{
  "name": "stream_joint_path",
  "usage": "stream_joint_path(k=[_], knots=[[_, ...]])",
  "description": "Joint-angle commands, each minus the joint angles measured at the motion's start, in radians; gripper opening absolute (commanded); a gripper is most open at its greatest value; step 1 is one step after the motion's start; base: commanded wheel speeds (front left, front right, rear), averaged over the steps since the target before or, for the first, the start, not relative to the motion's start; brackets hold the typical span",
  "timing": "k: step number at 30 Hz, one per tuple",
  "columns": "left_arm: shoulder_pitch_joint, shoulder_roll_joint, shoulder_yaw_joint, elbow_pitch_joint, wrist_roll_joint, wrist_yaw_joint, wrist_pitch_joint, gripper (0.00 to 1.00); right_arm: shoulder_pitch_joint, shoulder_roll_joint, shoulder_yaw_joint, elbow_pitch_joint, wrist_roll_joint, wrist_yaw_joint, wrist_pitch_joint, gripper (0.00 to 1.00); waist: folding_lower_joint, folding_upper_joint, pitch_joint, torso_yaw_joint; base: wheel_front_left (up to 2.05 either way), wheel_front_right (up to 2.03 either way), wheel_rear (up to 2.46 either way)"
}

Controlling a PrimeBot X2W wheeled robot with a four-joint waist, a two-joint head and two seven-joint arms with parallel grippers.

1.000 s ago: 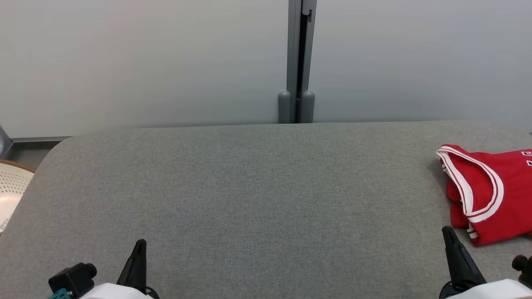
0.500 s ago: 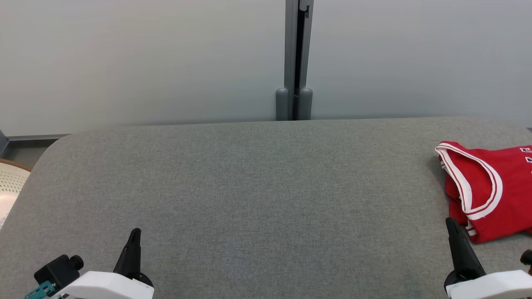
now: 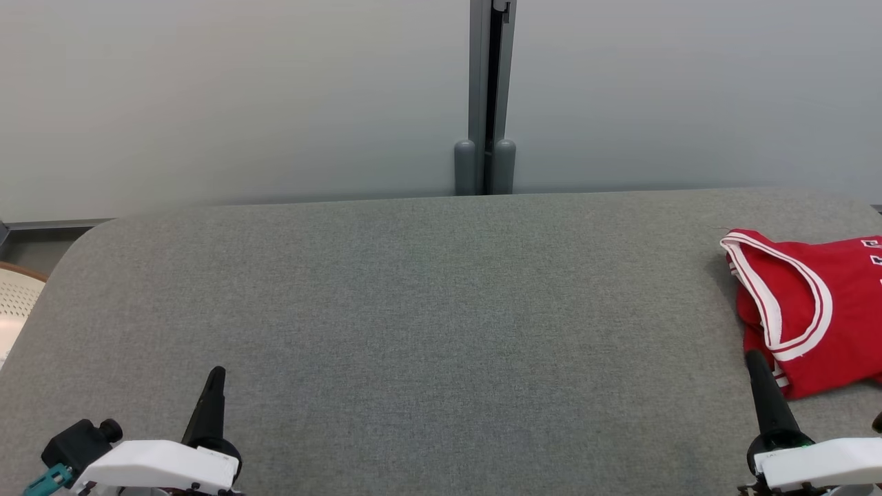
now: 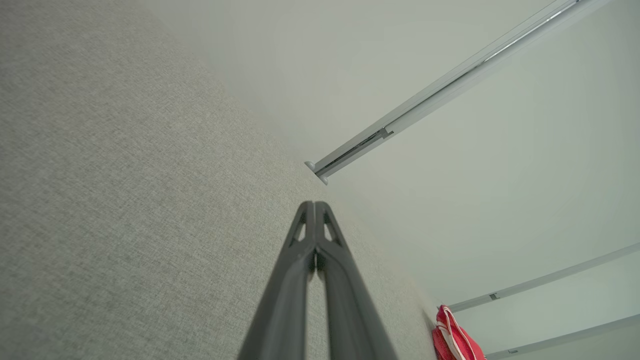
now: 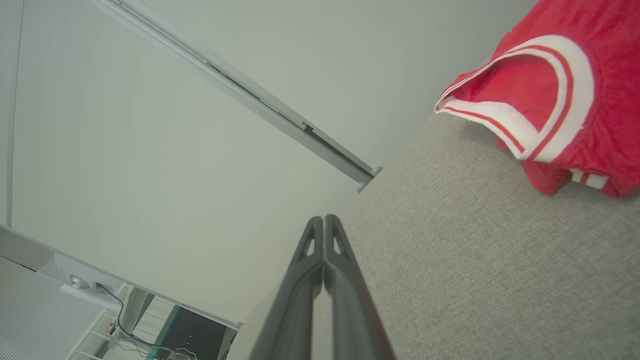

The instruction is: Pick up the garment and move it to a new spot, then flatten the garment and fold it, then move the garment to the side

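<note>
Garment (image 3: 813,310) heaped red and white at the right edge of the worktop (image 3: 413,310), partly cut off in the head view, so long axis hard to call. Just ahead of and outboard from the right pincer (image 3: 752,355), near but not touching; clearly the nearer arm. Left pincer (image 3: 217,372) well apart, far across. Both pressed together, empty, raised, pointing forward.
</note>
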Motion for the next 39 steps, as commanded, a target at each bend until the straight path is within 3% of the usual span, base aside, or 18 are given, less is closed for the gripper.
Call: stream_joint_path(k=[1,39], knots=[[-0.040,-0.001,0.021,-0.005,-0.031,-0.012,0.006,0.00,-0.028,-0.010,-0.003,0.001,0.039,0.000,-0.002,0.00,0.0000,0.0000,0.002,-0.001,0.00,0.00,0.00],[-0.094,-0.073,0.150,0.033,-0.299,-0.099,0.089,0.00,-0.113,-0.008,-0.030,0.097,0.394,0.000,0.008,0.00,0.0000,0.0000,0.031,-0.019,0.00,0.00,0.00]])
